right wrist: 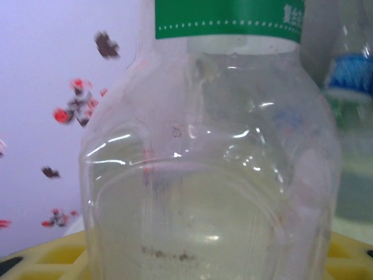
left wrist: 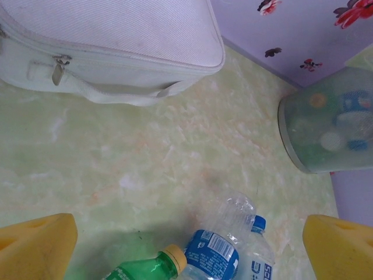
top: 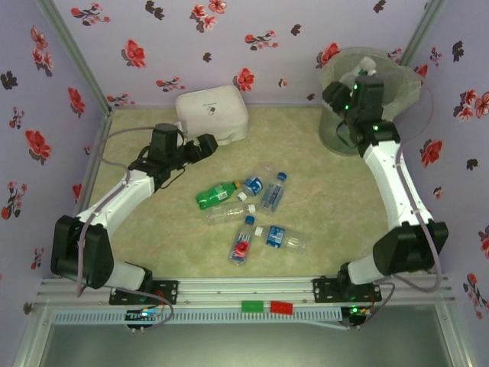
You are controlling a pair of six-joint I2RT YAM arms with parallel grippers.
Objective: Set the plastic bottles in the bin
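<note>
Plastic bottles (top: 252, 214): one held over the bin (top: 409, 73), the rest scattered on the table (top: 321, 199)
Green-labelled bottle (right wrist: 210, 163) is clamped by the right gripper (top: 367, 73), so only a release is needed; left gripper (top: 210, 145) is held wide apart above the pile.

walls (top: 153, 46): showing lilac with red, black flowers
bench (top: 321, 191): showing pale green marbling
fingers (left wrist: 35, 248): showing yellow
bottle (right wrist: 204, 175): showing clear, green label

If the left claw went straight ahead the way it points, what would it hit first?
Likely the blue-labelled bottle, just ahead between the left claw's open fingers, beside the green bottle; depth is unclear.
</note>
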